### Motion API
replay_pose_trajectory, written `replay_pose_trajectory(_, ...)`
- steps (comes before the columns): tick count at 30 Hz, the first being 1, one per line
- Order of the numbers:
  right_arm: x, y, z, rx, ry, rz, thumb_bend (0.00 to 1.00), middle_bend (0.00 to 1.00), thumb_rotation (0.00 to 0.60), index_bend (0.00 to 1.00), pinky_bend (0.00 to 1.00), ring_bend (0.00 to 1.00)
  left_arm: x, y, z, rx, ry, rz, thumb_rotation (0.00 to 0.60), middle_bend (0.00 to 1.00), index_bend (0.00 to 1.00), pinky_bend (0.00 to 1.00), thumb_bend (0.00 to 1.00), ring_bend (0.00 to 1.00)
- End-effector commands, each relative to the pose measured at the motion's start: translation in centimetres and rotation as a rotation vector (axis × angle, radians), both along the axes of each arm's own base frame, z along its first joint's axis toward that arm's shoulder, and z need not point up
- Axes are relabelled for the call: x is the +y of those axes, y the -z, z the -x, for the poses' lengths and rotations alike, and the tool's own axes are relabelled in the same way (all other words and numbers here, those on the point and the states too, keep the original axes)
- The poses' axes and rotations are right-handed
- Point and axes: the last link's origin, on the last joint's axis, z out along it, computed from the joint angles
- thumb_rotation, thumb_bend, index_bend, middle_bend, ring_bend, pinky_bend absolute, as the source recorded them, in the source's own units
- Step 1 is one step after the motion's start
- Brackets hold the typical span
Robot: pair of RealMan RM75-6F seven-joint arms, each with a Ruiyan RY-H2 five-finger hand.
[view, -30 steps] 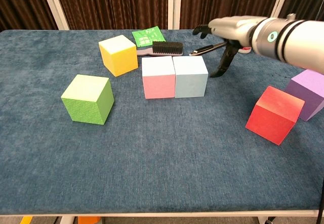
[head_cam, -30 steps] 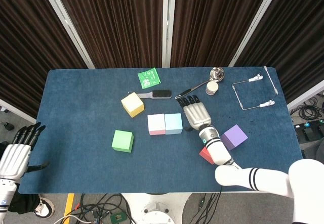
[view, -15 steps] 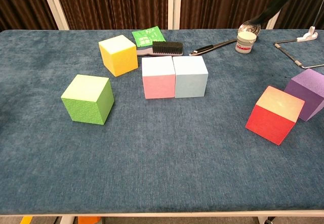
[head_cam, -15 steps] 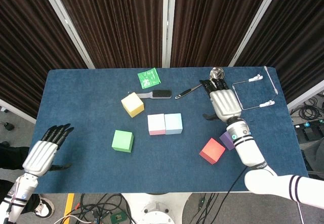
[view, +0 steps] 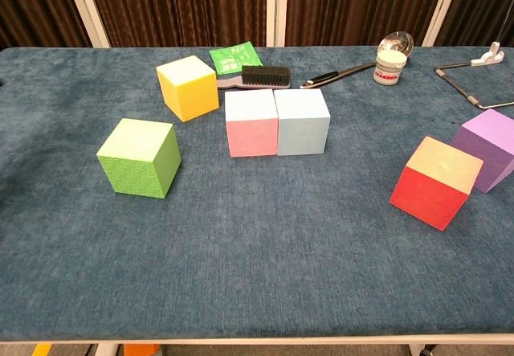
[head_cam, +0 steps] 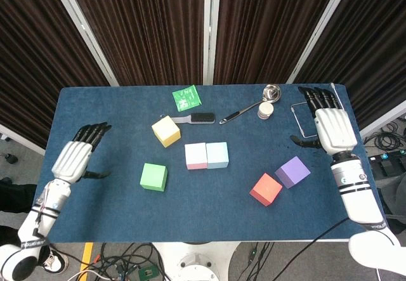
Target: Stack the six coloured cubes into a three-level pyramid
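Observation:
The pink cube (head_cam: 196, 156) (view: 250, 123) and light blue cube (head_cam: 217, 155) (view: 302, 121) sit side by side, touching, mid-table. A yellow cube (head_cam: 165, 130) (view: 187, 87) stands behind them to the left, and a green cube (head_cam: 153, 177) (view: 140, 157) lies nearer, left. At the right, the red cube (head_cam: 266, 189) (view: 436, 182) rests next to the purple cube (head_cam: 292, 171) (view: 487, 149). My left hand (head_cam: 77, 156) hovers open over the table's left edge. My right hand (head_cam: 332, 129) hovers open at the right edge. Only my left hand's fingertips show in the chest view.
Along the back lie a green packet (head_cam: 186, 97), a black brush (head_cam: 195, 118), a ladle (head_cam: 252, 105) with a small jar (head_cam: 266, 110), and a wire frame (head_cam: 317, 116) at the far right, under my right hand.
My right hand has swung from the middle of the table out to the right edge. My left hand has moved in from off the table's left side to above its left edge. The cubes stayed put.

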Motion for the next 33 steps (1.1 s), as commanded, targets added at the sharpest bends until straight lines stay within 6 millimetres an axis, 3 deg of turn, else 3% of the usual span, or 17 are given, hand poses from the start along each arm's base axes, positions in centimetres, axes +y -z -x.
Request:
replay_pose_trajectory(1, 0.2, -1.4, 1.3, -0.009, 0.022, 0.025, 0.07, 0.07, 0.6, 0.0, 0.0, 0.0, 3.4, 1.5, -1.9, -0.04, -0.026, 0.017, 0.6, 0.06, 0.02, 0.0, 0.0, 0.0)
replay_pose_trajectory(11, 1.2, -4.4, 3.7, -0.055, 0.055, 0.096, 0.07, 0.07, 0.6, 0.0, 0.0, 0.0, 8.9, 6.8, -4.6, -0.091, -0.117, 0.055, 0.6, 0.09, 0.02, 0.0, 0.0, 0.0)
replay_pose_trajectory(20, 2.0, -4.9, 5.4, -0.064, 0.079, 0.097, 0.07, 0.07, 0.6, 0.0, 0.0, 0.0, 11.0, 11.5, -6.9, -0.182, -0.201, 0.122, 0.6, 0.1, 0.02, 0.0, 0.0, 0.0)
replay_pose_trajectory(33, 1.5, -4.0, 6.7, -0.079, 0.095, 0.073, 0.07, 0.07, 0.6, 0.0, 0.0, 0.0, 12.5, 15.0, -8.8, -0.22, -0.268, 0.126, 0.6, 0.11, 0.02, 0.0, 0.0, 0.0)
